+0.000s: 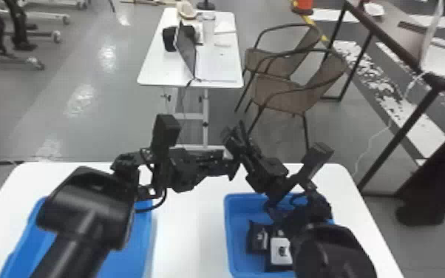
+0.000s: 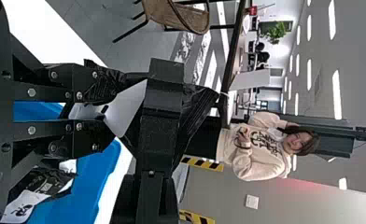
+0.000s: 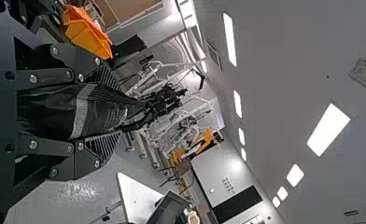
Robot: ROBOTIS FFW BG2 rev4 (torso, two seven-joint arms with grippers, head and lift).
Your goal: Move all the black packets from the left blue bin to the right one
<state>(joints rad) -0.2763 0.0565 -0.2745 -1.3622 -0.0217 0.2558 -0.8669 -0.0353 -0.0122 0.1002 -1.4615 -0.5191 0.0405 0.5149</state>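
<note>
One packet point(image 3: 99, 112) gripped in your right claw point(image 1: 235, 135), above worktop's point(image 1: 188, 229) far side; can't tell if left claw point(image 1: 233, 168) grips. Likely handover: back left off, then lower into right bin point(image 1: 234, 236).

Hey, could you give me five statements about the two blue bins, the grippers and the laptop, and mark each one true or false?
1. A black packet is between the right gripper's fingers. True.
2. Both grippers are down inside the left blue bin. False: the left gripper and right gripper are raised near the front table's far edge.
3. The right blue bin holds at least two black packets. True.
4. The laptop lies on the floor. False: the laptop stands on the farther table.
5. The left blue bin shares a table with the right one. True.
</note>
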